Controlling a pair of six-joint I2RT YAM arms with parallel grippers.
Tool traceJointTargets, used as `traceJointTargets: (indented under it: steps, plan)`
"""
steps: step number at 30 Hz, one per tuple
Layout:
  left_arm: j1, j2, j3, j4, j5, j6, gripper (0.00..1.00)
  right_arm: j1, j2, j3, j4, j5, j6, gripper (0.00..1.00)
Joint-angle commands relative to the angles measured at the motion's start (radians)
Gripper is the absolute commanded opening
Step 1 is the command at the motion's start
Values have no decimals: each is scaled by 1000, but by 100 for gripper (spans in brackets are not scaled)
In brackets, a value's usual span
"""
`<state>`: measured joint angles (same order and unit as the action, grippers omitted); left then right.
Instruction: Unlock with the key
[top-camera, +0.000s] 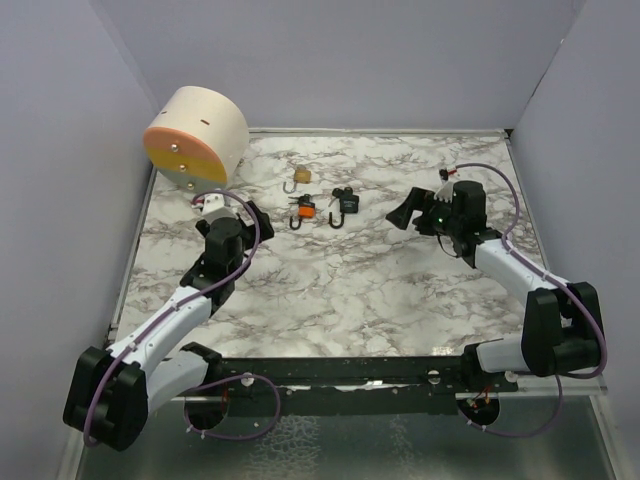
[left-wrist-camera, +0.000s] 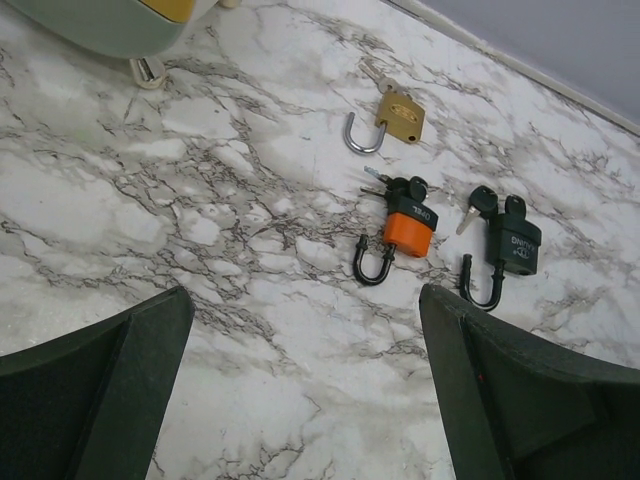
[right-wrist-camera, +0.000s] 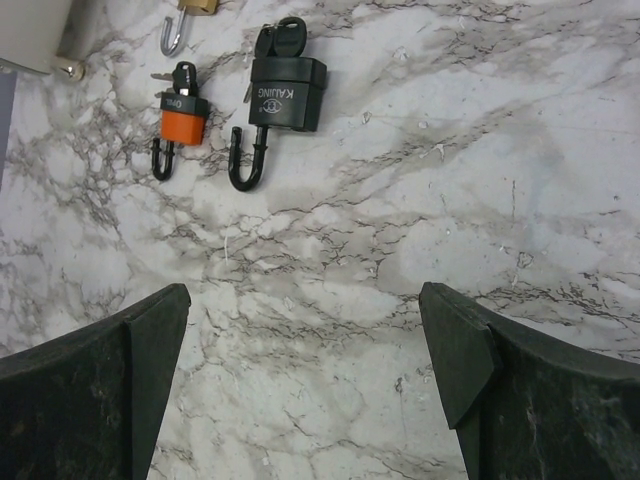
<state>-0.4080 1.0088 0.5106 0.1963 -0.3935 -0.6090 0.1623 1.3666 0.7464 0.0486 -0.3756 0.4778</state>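
Three padlocks lie on the marble table (top-camera: 330, 290): a brass padlock (top-camera: 301, 175), an orange padlock (top-camera: 303, 211) and a black padlock (top-camera: 345, 204). In the left wrist view the orange padlock (left-wrist-camera: 410, 228) has a black-headed key (left-wrist-camera: 400, 187) in its body, and the black padlock (left-wrist-camera: 513, 247) has a key (left-wrist-camera: 482, 203) too. The brass padlock (left-wrist-camera: 400, 117) also shows a key. My left gripper (top-camera: 245, 215) (left-wrist-camera: 305, 295) is open, left of the locks and short of them. My right gripper (top-camera: 405, 212) (right-wrist-camera: 305, 290) is open, right of the black padlock (right-wrist-camera: 287, 92), touching nothing.
A cream cylinder with an orange face (top-camera: 195, 135) stands at the back left, close to the brass padlock. Grey walls close in the table on three sides. Bare marble lies under both grippers and toward the near edge.
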Motion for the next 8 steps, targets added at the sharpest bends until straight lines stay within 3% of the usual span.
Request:
traceJointTargets:
  steps: [1,8]
  plan:
    - [-2,-21,-1,46,-11,-6,99,-3,-9,-6,48,-38,1,100]
    - [-2,-14,-9,66,-9,-28,99,-3,-28,-5,23,-23,-17,99]
